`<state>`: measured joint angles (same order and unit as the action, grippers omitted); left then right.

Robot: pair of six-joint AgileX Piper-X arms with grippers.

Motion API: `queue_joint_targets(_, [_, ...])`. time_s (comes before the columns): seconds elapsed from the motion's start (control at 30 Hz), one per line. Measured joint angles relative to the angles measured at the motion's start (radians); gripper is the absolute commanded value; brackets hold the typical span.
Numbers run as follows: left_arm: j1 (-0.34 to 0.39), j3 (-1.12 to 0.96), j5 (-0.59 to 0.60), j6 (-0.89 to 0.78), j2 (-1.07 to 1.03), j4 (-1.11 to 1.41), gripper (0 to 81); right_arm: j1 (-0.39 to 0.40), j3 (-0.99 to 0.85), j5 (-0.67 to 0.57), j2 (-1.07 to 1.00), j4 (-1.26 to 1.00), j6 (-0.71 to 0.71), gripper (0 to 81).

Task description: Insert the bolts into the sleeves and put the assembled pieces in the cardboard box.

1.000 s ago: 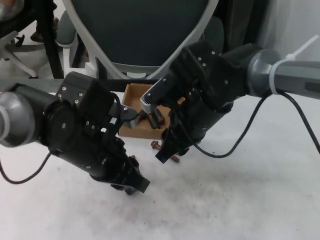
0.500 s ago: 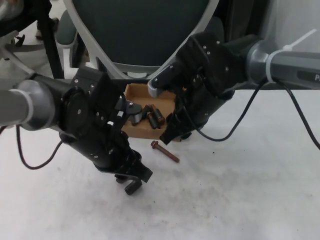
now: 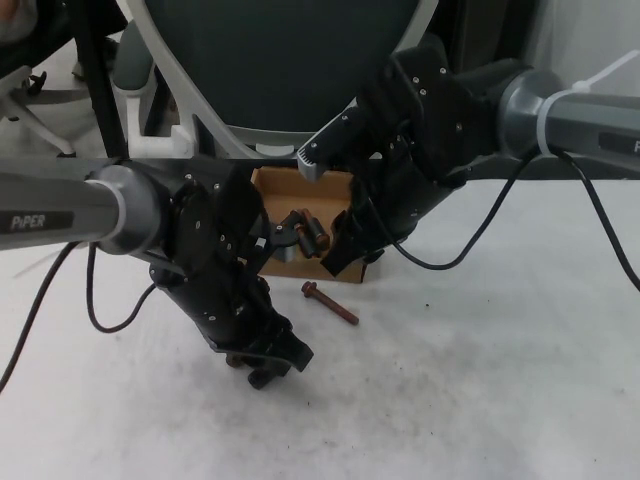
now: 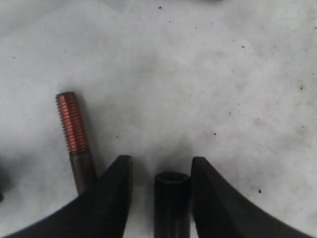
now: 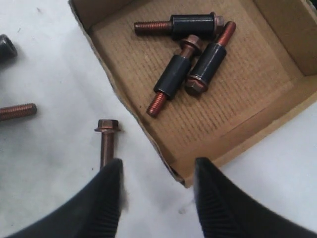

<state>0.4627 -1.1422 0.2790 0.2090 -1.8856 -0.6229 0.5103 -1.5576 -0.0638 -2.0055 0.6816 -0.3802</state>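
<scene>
A black sleeve (image 4: pixel 172 201) lies on the white bench between the fingers of my left gripper (image 4: pixel 161 163), which is open, with a gap on one side of the sleeve. A copper bolt (image 4: pixel 74 134) lies just beside one finger. In the high view the left gripper (image 3: pixel 268 365) is down at the bench, in front of the cardboard box (image 3: pixel 275 185). My right gripper (image 5: pixel 158 166) hangs open and empty over the box's near corner (image 5: pixel 181 171). Three assembled pieces (image 5: pixel 200 64) lie in the box. A loose bolt (image 5: pixel 105 141) lies beside one right finger.
Another bolt's threaded end (image 5: pixel 17 111) and a dark sleeve end (image 5: pixel 6 47) show at the edge of the right wrist view. A loose bolt (image 3: pixel 330 303) lies between the two arms. A chair (image 3: pixel 280 60) stands behind the bench. Black cables trail from both arms.
The left arm has shifted a little to the right, its gripper coming down to the bench. The right gripper has drawn back toward the box, uncovering the loose bolt.
</scene>
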Motion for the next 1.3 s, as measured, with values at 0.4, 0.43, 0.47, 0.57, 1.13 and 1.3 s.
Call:
queue_joint_targets(0.4, [-0.002,-0.015,-0.009,0.0,-0.014,-0.022,10.3,0.0,0.0,0.001,-0.009,-0.019,-0.008,37.2])
queue_joint_targets(0.43, [-0.002,-0.015,-0.009,0.0,-0.014,-0.022,5.9,0.0,0.0,0.001,-0.015,-0.015,-0.01,37.2])
queue_joint_targets(0.47, [-0.002,-0.015,-0.009,0.0,-0.014,-0.022,1.7,0.0,-0.002,0.001,-0.016,-0.014,-0.013,37.2])
queue_joint_targets(0.57, [-0.002,-0.015,-0.009,0.0,-0.014,-0.022,0.8,0.0,-0.001,0.001,-0.029,-0.009,-0.015,37.2])
queue_joint_targets(1.13, [-0.003,0.191,0.101,0.015,0.063,0.301,0.8,-0.003,-0.113,-0.016,-0.123,0.141,-0.063,37.9])
queue_joint_targets(1.3, [-0.003,0.221,0.104,0.017,0.125,0.294,0.8,-0.003,-0.115,-0.051,-0.123,0.141,-0.064,37.9])
